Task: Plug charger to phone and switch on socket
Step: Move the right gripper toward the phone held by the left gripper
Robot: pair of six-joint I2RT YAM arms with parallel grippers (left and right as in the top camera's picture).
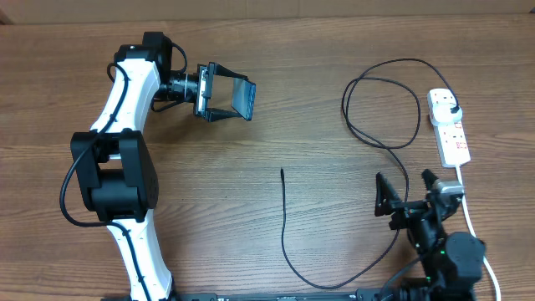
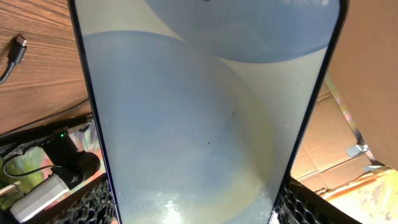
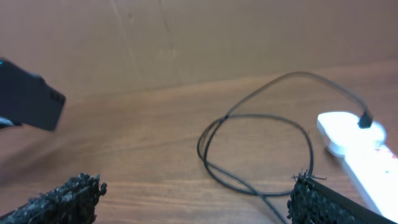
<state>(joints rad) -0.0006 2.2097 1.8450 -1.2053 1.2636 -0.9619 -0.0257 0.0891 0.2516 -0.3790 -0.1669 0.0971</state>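
Note:
My left gripper (image 1: 235,100) is shut on the phone (image 1: 244,95) and holds it off the table at the upper left. In the left wrist view the phone's pale blue screen (image 2: 205,118) fills the frame, with a pad on each long edge. The charger (image 1: 393,142) lies looped on the wood. Its plug (image 1: 451,104) sits in the socket (image 1: 452,134) at the right, and its connector tip (image 1: 282,172) lies free mid-table. That tip (image 2: 19,45) also shows in the left wrist view. My right gripper (image 1: 408,194) is open and empty at the lower right, near the charger's loop (image 3: 255,149).
The socket's thick white cord (image 1: 472,226) runs down along the right edge past my right arm. In the right wrist view the socket (image 3: 357,149) lies at the far right and the phone's dark back (image 3: 31,99) at the far left. The charger's free end lies between the arms.

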